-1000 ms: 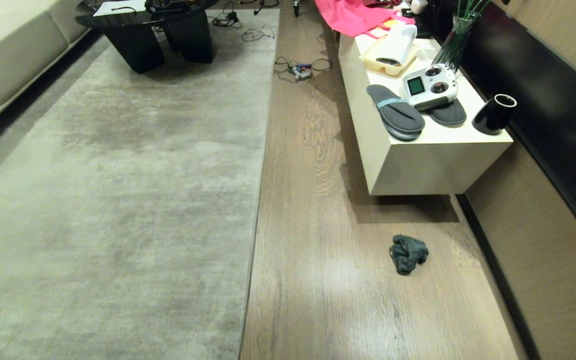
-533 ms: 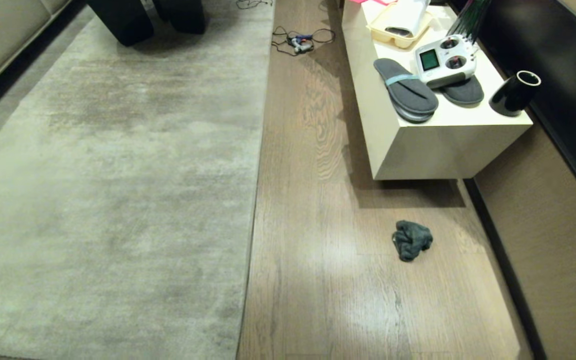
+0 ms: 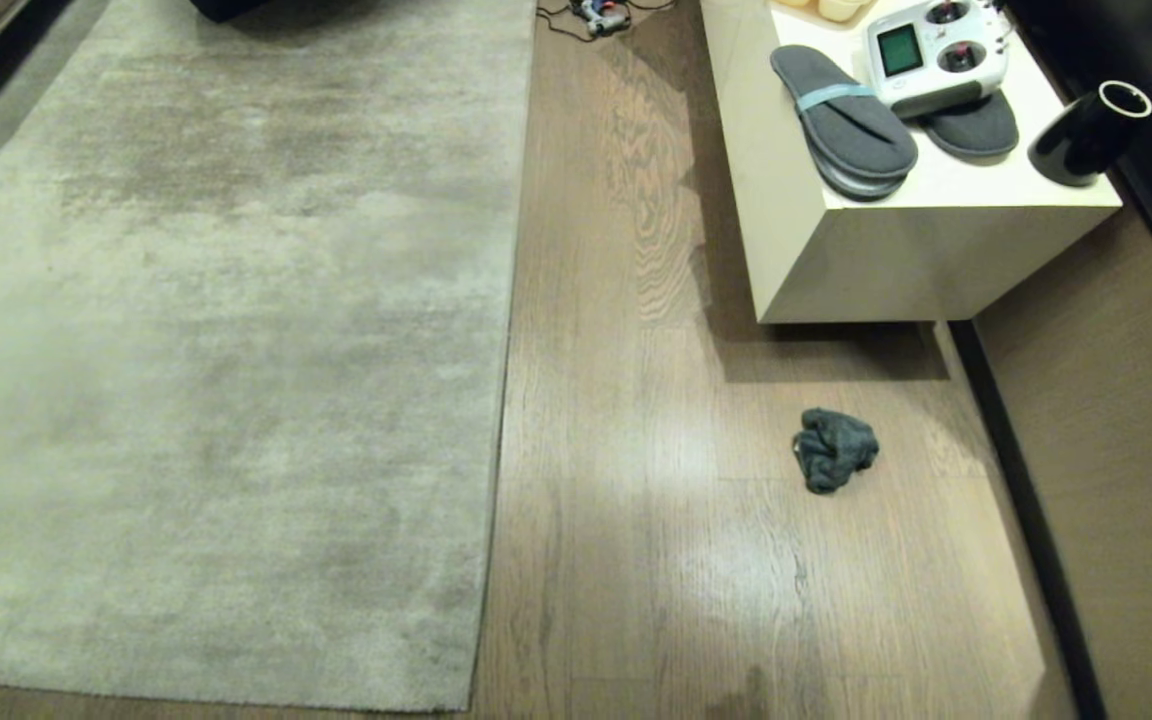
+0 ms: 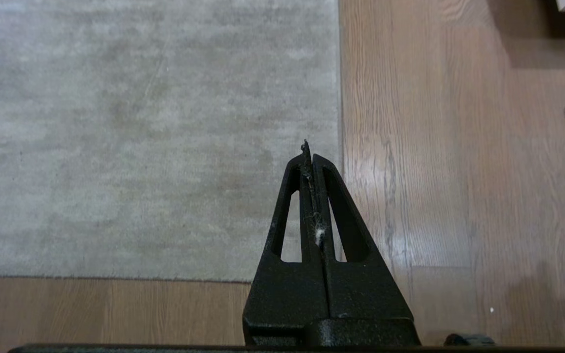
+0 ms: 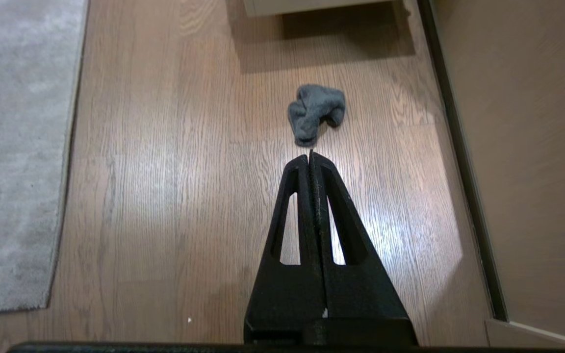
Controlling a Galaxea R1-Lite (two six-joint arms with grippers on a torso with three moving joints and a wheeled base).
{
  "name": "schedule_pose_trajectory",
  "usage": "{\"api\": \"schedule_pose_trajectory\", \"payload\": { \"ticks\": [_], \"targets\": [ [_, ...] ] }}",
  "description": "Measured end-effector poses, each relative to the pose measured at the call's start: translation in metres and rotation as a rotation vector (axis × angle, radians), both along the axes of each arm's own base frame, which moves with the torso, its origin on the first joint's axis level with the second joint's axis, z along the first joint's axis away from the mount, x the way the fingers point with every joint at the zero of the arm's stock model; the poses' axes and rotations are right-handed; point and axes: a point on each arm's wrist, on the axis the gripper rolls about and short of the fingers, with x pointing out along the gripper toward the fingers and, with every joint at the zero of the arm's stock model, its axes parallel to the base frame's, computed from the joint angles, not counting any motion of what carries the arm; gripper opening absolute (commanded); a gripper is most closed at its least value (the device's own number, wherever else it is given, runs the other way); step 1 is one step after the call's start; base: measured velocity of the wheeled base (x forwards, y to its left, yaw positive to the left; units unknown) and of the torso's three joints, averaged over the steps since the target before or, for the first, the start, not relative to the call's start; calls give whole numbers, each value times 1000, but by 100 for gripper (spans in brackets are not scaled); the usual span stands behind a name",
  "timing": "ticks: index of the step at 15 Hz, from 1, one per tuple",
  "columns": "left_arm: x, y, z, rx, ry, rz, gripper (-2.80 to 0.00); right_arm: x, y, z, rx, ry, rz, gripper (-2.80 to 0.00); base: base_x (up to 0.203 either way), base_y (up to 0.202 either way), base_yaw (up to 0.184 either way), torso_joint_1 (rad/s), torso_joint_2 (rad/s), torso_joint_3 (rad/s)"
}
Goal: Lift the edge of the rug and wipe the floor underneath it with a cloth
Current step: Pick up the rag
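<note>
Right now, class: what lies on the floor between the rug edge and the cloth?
Nothing: only bare floor separates the rug edge from the cloth. The head view shows it best; the right wrist view agrees.

No text, label, brand or number can be read anywhere, not even on the remote controller's (image 3: 936, 52) green screen.

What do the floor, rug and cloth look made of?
Floor: looks like wooden planks, dark grain, slight sheen from a glare patch.
Rug: short-pile textile, mottled grey-beige, matte.
Cloth: soft fuzzy fabric, dark grey-teal, crumpled; fibre type unclear.
</note>
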Motion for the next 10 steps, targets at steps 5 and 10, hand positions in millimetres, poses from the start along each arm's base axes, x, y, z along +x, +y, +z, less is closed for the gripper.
{"api": "schedule_pose_trajectory", "payload": {
  "ticks": [5,10],
  "targets": [
    [0,0,0,-5,0,1,-280,0,0,0,0,0,0,-280,0,0,0,2,1,-201],
    [0,0,0,-5,0,1,-280,0,0,0,0,0,0,-280,0,0,0,1,2,-196]
  ]
}}
